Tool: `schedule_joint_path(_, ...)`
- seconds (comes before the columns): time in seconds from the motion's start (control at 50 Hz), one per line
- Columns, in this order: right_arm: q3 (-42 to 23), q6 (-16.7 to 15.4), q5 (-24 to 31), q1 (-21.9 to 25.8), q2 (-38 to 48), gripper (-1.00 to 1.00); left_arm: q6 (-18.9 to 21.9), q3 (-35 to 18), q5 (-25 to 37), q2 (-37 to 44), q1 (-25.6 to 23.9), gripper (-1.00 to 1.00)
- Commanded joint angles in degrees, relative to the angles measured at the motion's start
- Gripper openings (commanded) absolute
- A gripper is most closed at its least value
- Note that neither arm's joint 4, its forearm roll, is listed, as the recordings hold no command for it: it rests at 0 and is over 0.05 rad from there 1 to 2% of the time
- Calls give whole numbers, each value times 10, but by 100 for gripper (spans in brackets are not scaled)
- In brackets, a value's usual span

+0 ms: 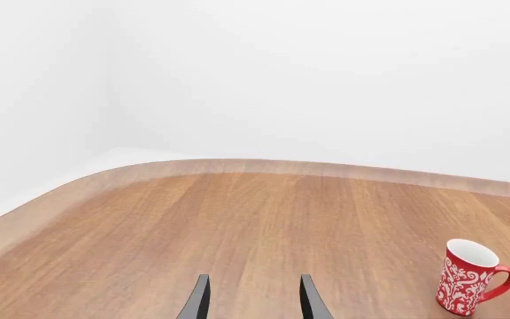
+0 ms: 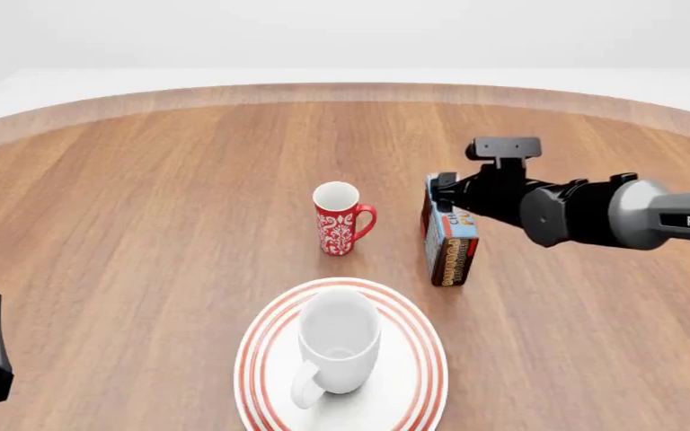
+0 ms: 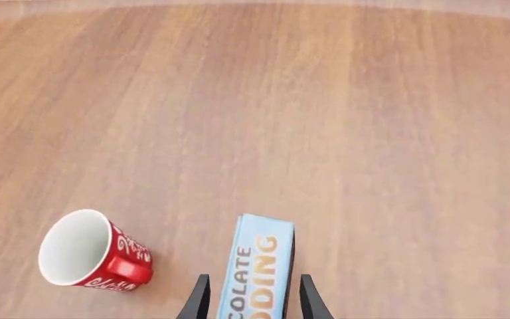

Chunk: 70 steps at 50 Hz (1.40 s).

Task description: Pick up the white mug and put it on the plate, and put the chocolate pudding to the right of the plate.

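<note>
Only the front view shows the white mug [image 2: 339,346] upright on the red-ringed plate [image 2: 423,377]. The right wrist view shows the right hand [image 3: 253,300] open over the light-blue chocolate pudding [image 3: 257,269], which the front view places right of the plate's far edge, beside the red mug [image 2: 339,219]. The left hand [image 1: 253,300], fingers apart, is over bare table [image 1: 237,226].

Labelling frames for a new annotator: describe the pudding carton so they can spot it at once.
Start at the plate near the table's front edge, with the white mug on it. Behind and right of it stands the pudding, between the right gripper fingers. It is the only box: light blue face, orange lettering, unlike the round red mug.
</note>
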Motion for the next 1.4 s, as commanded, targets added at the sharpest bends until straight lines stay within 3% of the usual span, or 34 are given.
schedule_joint_path(0.02, -1, 2, -2, 1, 10, 100, 2, 0, 5, -5, -1, 100)
schedule_joint_path(1.4, -4, -2, -4, 4, 46, 100, 5, 0, 5, -5, -3, 100)
